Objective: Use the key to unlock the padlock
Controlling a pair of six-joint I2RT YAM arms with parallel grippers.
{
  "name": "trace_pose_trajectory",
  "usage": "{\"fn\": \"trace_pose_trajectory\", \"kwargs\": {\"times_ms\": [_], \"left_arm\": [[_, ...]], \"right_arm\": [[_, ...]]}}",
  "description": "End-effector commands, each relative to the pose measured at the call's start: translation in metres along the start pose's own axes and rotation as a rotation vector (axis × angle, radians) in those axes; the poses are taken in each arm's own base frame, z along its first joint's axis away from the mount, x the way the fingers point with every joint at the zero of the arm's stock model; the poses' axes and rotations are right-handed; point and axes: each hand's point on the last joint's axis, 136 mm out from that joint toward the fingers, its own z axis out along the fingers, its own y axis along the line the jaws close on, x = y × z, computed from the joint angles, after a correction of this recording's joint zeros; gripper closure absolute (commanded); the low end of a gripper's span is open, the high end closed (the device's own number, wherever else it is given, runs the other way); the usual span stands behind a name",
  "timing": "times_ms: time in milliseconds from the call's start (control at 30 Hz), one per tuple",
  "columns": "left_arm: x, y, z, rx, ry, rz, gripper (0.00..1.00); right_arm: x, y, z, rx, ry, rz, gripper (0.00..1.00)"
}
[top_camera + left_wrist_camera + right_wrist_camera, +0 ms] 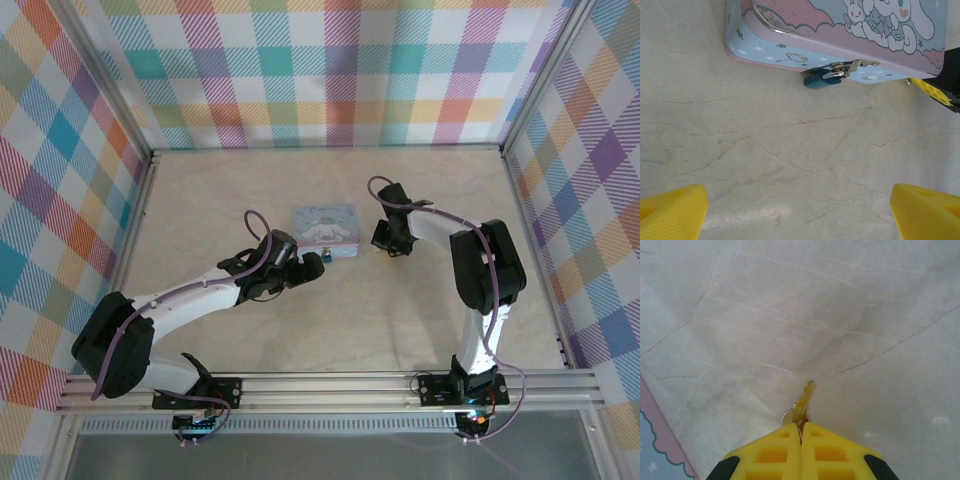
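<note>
The right fingers (775,452) are pressed together on the head of the key (805,396) — its blade juts past their tips, low over the worktop (300,330), just right of the tin (325,224). Gripping the head leaves the blade free for the keyhole, I judge. The padlock (822,79) hangs from the clasp (852,65) on the tin's near side. The left fingers (672,210) are spread wide, facing the padlock from nearby — likely placed to steady it.

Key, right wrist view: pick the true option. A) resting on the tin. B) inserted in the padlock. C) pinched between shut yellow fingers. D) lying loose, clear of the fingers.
C: the key pokes out of the right gripper, whose fingertips are shut together.
</note>
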Motion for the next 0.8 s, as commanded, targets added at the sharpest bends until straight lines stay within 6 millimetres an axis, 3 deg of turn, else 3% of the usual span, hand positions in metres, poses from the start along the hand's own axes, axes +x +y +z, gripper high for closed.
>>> {"fn": "trace_pose_trajectory", "kwargs": {"times_ms": [0, 367, 600, 767], "left_arm": [[0.001, -0.002, -0.003, 0.015, -0.02, -0.009, 0.06], [-0.012, -0.013, -0.019, 0.042, -0.064, 0.006, 0.06], [-0.04, -0.041, -0.054, 0.088, -0.122, 0.064, 0.04], [-0.066, -0.071, -0.085, 0.185, -0.138, 0.082, 0.06]], "right_arm": [[0.003, 0.0, -0.009, -0.025, -0.013, -0.045, 0.94], [-0.007, 0.022, -0.065, -0.188, -0.139, -0.165, 0.94], [-0.006, 0.051, -0.142, -0.411, -0.271, -0.331, 0.94], [0.009, 0.072, -0.206, -0.605, -0.367, -0.482, 0.93]]}}
